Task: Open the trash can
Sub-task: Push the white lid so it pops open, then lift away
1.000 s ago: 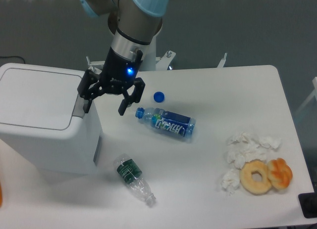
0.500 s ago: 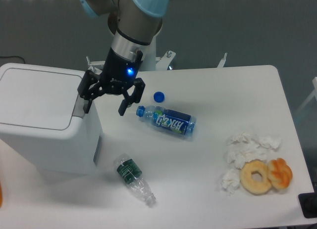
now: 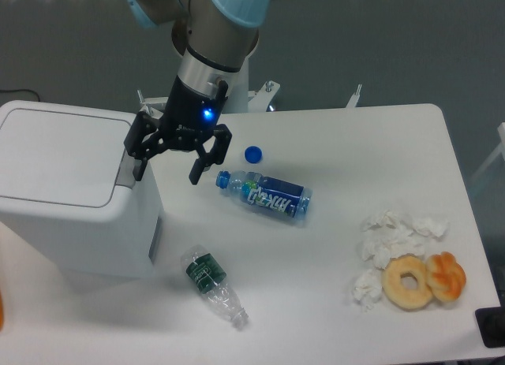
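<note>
As before, splayed gripper beside lidded trash can

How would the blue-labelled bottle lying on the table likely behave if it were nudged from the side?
The blue-labelled bottle lies on its side, so it would probably roll. Its blue cap sits apart on the table, so any contents might spill.

We see a robot arm with round silver tubes and light blue caps at its joints. Its wrist is a shiny grey ring above a black part where a small blue light glows. The pincer is black, with two chunky jointed fingers built from bars and small links.
</note>
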